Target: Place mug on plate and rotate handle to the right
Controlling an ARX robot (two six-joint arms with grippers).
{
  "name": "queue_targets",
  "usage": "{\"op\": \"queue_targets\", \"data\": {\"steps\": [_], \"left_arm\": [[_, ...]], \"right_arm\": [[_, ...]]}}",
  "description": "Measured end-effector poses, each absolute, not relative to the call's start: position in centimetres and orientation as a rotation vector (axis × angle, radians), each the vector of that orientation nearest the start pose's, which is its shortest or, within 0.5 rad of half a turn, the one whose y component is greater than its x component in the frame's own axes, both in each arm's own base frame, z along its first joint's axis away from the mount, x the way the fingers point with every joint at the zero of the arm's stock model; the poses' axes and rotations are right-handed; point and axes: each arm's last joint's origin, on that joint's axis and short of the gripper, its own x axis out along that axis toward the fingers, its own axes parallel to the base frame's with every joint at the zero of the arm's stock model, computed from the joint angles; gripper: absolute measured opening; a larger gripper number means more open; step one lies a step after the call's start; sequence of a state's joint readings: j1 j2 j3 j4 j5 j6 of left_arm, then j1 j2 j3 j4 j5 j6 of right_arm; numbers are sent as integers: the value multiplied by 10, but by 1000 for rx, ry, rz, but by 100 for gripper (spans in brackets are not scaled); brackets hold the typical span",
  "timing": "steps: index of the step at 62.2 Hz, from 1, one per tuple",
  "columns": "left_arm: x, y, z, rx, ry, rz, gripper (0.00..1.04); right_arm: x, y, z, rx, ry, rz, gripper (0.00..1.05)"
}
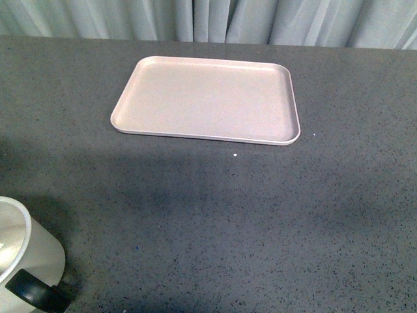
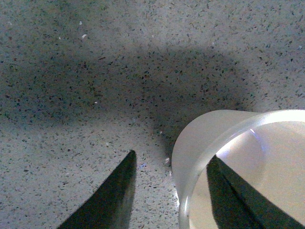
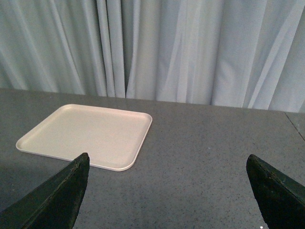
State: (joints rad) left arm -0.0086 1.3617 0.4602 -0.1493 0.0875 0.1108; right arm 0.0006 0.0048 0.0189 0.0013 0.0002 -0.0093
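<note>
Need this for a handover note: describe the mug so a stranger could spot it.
Start from the dark speckled table, with the pale pink plate lying flat toward its far side. The mug stands at the near left of the front view, apart from the plate: the only white, round thing, with a black handle.

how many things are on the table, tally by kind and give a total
mug: 1
plate: 1
total: 2
</note>
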Motion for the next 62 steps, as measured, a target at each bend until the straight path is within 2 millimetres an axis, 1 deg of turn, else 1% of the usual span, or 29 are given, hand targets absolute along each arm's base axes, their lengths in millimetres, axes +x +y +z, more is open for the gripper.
{"op": "queue_targets", "data": {"steps": [14, 16, 25, 32, 41, 49, 54, 57, 59, 62], "left_arm": [[211, -6, 122, 21, 1060, -151, 4], [211, -6, 123, 7, 1061, -149, 2], [210, -7, 125, -5, 1074, -150, 2], [211, -9, 130, -22, 1077, -159, 2], [221, -17, 147, -43, 1036, -178, 2], [242, -34, 169, -57, 970, -207, 2], [259, -50, 180, -70, 937, -231, 2], [273, -65, 186, -69, 920, -254, 2], [278, -71, 188, -65, 915, -264, 2], [292, -87, 191, -52, 906, -295, 2]], "right_arm": [[97, 0, 170, -9, -15, 0, 96], [97, 0, 170, -9, -15, 1, 96], [97, 0, 170, -9, -15, 0, 96], [97, 0, 170, -9, -15, 1, 96], [97, 0, 170, -9, -15, 0, 96], [97, 0, 170, -9, -15, 0, 96], [97, 0, 170, -9, -15, 0, 96], [97, 0, 170, -9, -15, 1, 96], [97, 0, 170, -9, -15, 0, 96], [97, 0, 170, -9, -15, 0, 96]]}}
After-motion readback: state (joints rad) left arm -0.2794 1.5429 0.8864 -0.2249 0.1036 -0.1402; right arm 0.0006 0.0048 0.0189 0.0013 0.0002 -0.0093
